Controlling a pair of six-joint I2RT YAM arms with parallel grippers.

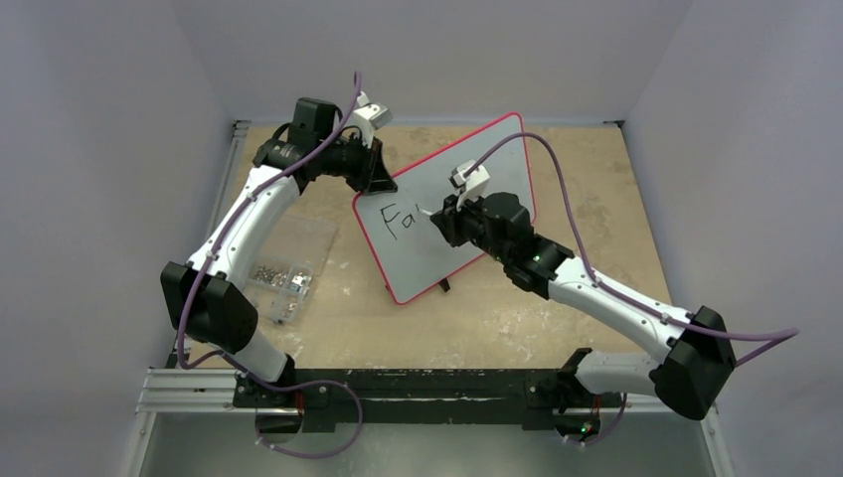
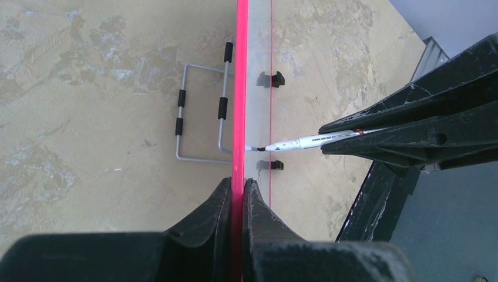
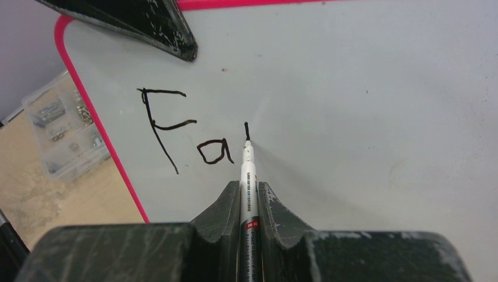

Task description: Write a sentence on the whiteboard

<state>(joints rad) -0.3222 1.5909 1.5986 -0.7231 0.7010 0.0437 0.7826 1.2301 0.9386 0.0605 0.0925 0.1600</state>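
**Whiteboard and both arms, seen from the near side.** The whiteboard (image 1: pixel 413 263) stands tilted up off the middle of the counter (image 1: pixel 596 199). A bent wire stand (image 2: pixel 199 117) lies behind it.

- **Left end effector** (image 2: pixel 239 189): closed on the board's red rim, which is pinched between its two fingers.
- **Right end effector** (image 3: pixel 249 191): closed around a white marker (image 3: pixel 249 173). The marker points at the board face, and its black tip touches the lower end of a short upright stroke.
- **The sentence** (image 3: pixel 176 132): so far it reads "Fa", plus that one stroke just right of the "a", in thin black lines near the board's left edge.
- **Clear plastic box** (image 1: pixel 283 268): holds small metal parts and sits on the counter to the left of the board, apart from it.
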